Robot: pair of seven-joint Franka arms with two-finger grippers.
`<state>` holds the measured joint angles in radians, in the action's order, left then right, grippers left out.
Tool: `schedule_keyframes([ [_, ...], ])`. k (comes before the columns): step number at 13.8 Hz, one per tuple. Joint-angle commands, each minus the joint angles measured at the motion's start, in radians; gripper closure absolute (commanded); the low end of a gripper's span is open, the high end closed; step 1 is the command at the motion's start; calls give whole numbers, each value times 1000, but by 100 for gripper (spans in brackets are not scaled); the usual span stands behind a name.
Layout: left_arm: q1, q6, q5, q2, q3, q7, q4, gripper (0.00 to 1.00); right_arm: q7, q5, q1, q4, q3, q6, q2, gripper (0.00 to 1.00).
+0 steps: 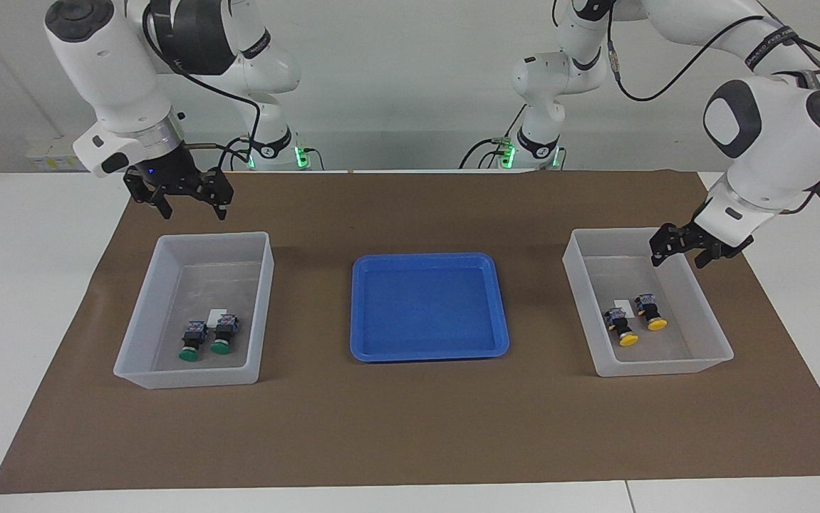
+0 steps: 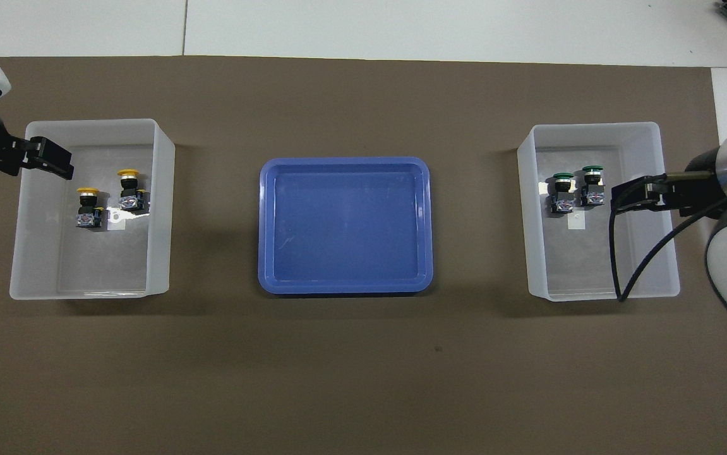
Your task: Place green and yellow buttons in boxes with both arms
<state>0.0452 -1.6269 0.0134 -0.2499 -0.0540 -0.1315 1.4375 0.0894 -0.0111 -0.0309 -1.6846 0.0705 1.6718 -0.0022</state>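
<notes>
On the brown-papered desk, two translucent whitish plastic boxes hold the green-capped and yellow-capped push-buttons, light, rigid, best gripped by their black bodies. Left pincer and right pincer hover wide, empty.

Table top smooth white laminate, my brown mat matt, paper-like. Boxes frosted translucent plastic, blue tray glossy plastic. Button caps shiny plastic. My arms glossy white shells, grippers matt black.
</notes>
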Motion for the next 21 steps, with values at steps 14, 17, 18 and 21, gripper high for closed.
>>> schedule_keyframes([
  [14, -160, 121, -21, 50, 14, 155, -100, 0, 6, 22, -6, -1, 5, 0, -1, 0],
  [17, -157, 91, -9, 52, 14, 159, -98, 0, 6, 22, -7, -1, 5, 0, -1, 0],
  [18, -156, 88, -9, 52, 16, 155, -98, 0, 4, 20, -7, 3, 5, 2, 2, 0],
  [21, -127, 56, -9, 57, 14, 147, -85, 0, 13, 5, 2, 23, 5, 11, 8, 0],
])
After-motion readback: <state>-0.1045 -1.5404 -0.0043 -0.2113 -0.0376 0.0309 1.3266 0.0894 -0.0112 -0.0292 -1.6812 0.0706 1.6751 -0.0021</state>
